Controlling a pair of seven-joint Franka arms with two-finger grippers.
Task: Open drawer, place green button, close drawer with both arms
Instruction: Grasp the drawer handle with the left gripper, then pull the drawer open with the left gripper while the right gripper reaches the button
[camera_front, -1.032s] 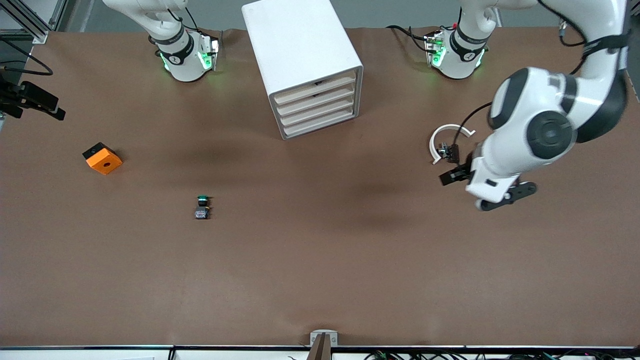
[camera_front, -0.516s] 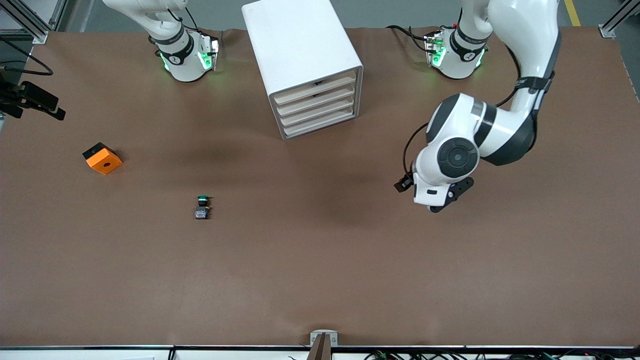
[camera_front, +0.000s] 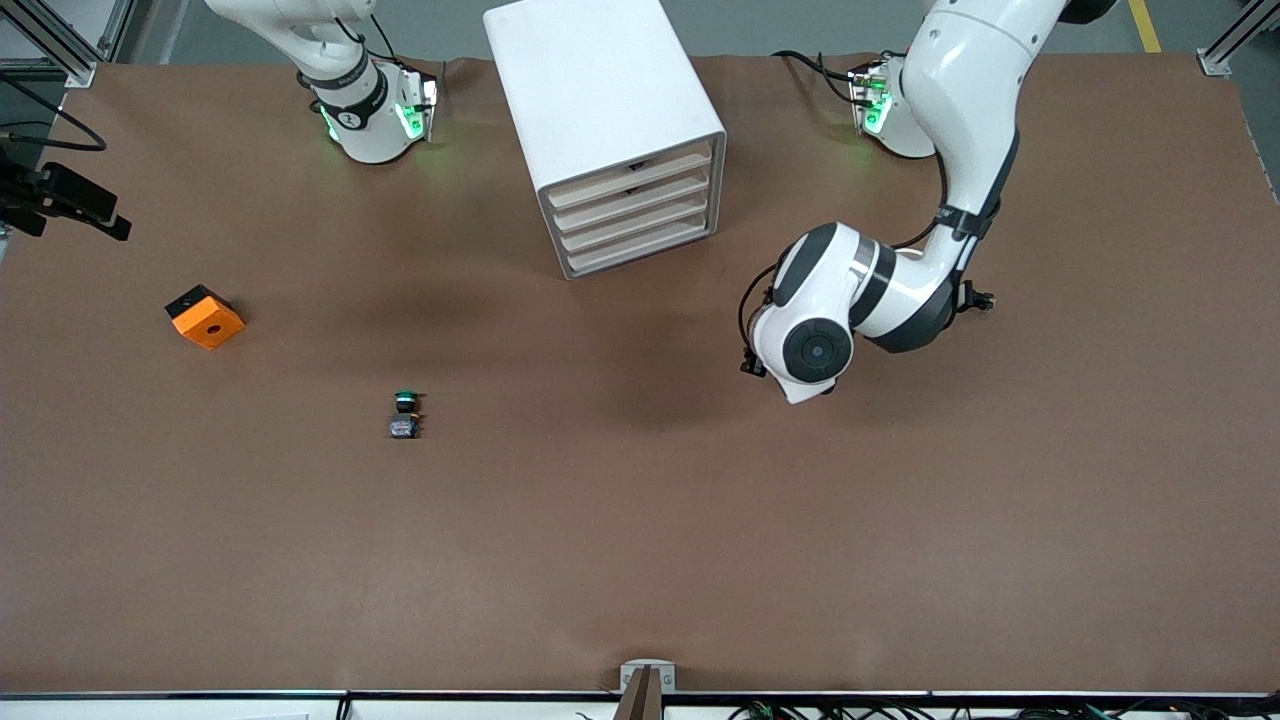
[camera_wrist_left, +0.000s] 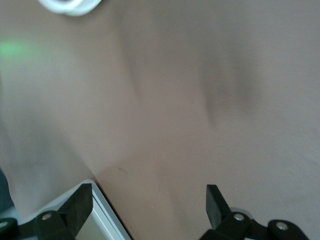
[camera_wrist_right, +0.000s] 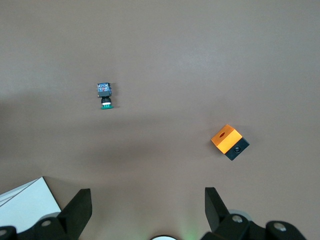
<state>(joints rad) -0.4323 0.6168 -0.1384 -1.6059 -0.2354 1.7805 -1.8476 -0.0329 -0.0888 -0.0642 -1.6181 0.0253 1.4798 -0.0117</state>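
Drawer (camera_front: 640, 250) shut, lowest in the cabinet (camera_front: 600, 120); button (camera_front: 405, 413) on the worktop (camera_front: 640, 550), nearer the camera.

My left jaws (camera_wrist_left: 145, 205) hang apart over bare worktop beside the cabinet; my right jaws (camera_wrist_right: 145, 205), also apart, wait high. I should square up to the lowest front and pull straight.

Orange cube (camera_front: 205, 317) (camera_wrist_right: 229, 142) on brown table (camera_front: 640, 560), at 9 o'clock, hole facing up; black back-left side.
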